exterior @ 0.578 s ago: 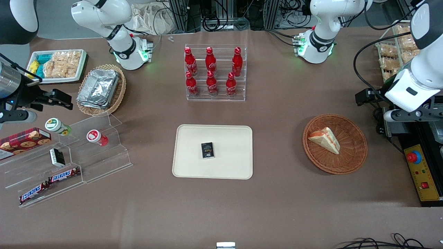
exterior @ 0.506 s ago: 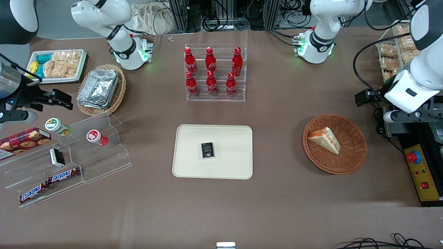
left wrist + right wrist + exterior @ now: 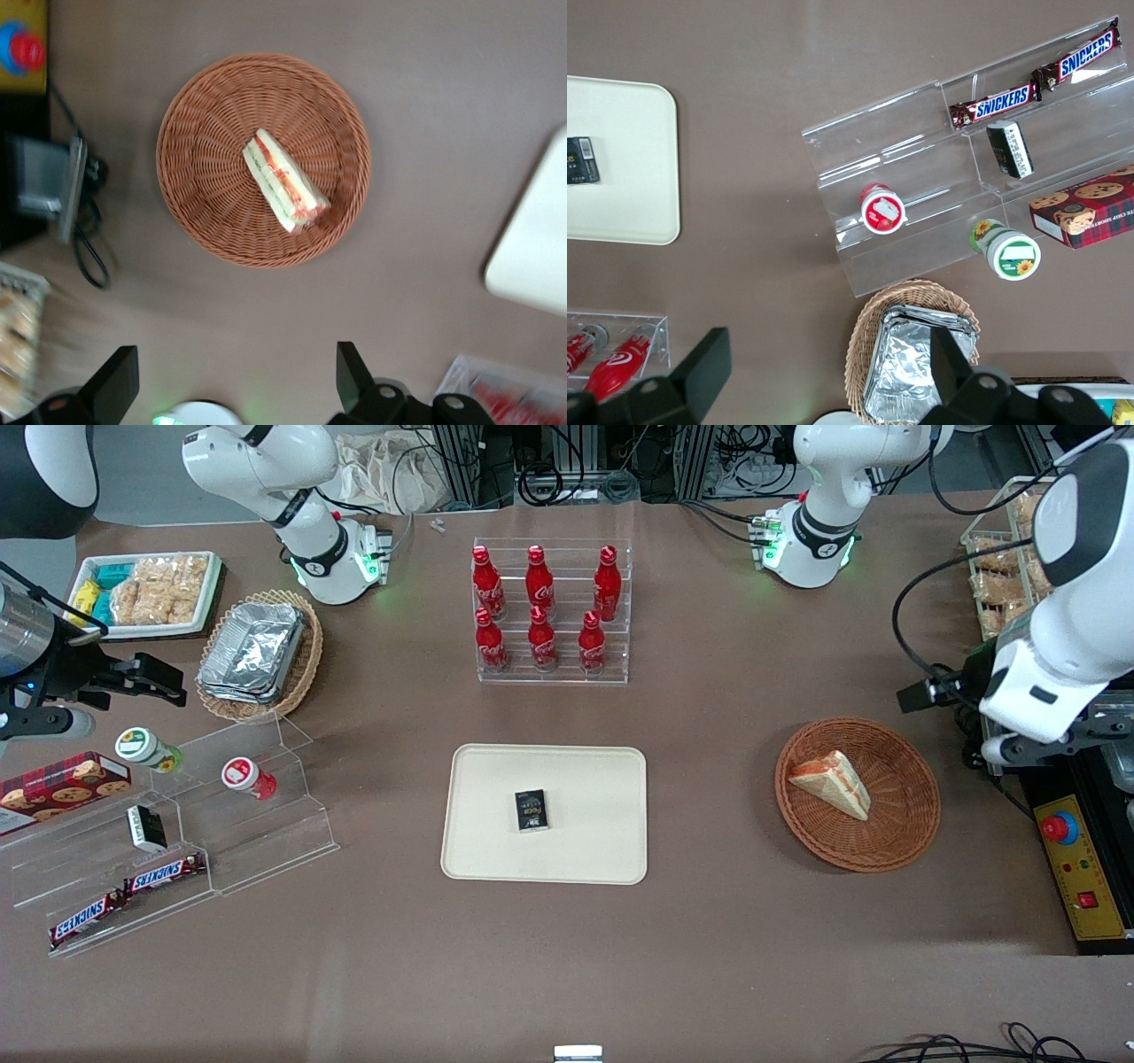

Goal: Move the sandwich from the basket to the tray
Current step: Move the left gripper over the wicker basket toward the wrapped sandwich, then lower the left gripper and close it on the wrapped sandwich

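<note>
Left arm swinging in toward basket; no pick yet.

Front view: the gripper (image 3: 921,693) has shifted inward since half a second ago, now at right of frame just above the basket (image 3: 912,815); sandwich (image 3: 831,783) unmoved inside, tray (image 3: 496,850) mid-frame. Left wrist view: fingers (image 3: 352,372) spread wide, empty, sandwich (image 3: 284,181) ahead.

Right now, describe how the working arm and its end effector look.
The left arm has a glossy white shell with dark grey bands at the joints, and a black cable loops from it toward a black camera unit beside the wrist. Its end effector, above the table near the basket, has two black wedge-shaped fingers standing wide apart.
</note>
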`<state>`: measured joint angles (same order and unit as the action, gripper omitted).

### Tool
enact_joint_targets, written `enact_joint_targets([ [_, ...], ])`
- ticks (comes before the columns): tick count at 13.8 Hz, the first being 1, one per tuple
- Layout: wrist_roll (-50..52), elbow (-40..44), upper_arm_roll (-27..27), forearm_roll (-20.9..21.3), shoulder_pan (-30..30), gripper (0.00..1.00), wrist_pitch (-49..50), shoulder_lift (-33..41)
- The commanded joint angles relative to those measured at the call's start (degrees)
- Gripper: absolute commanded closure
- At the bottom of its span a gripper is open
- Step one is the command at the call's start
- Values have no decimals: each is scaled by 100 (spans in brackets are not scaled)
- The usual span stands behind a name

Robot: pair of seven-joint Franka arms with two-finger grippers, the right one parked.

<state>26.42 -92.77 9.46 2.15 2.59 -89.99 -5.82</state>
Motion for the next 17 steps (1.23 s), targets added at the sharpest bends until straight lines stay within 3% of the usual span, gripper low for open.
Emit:
enact_joint_targets([
  [1,1607,-871,30,66,5,0,-858,142],
  [4,2621,-1866,30,110,-4,0,-2168,126],
  [9,4447,-2132,39,988,-65,0,-3173,-910],
  [17,4961,-2412,30,1007,5,0,-3517,-1272],
])
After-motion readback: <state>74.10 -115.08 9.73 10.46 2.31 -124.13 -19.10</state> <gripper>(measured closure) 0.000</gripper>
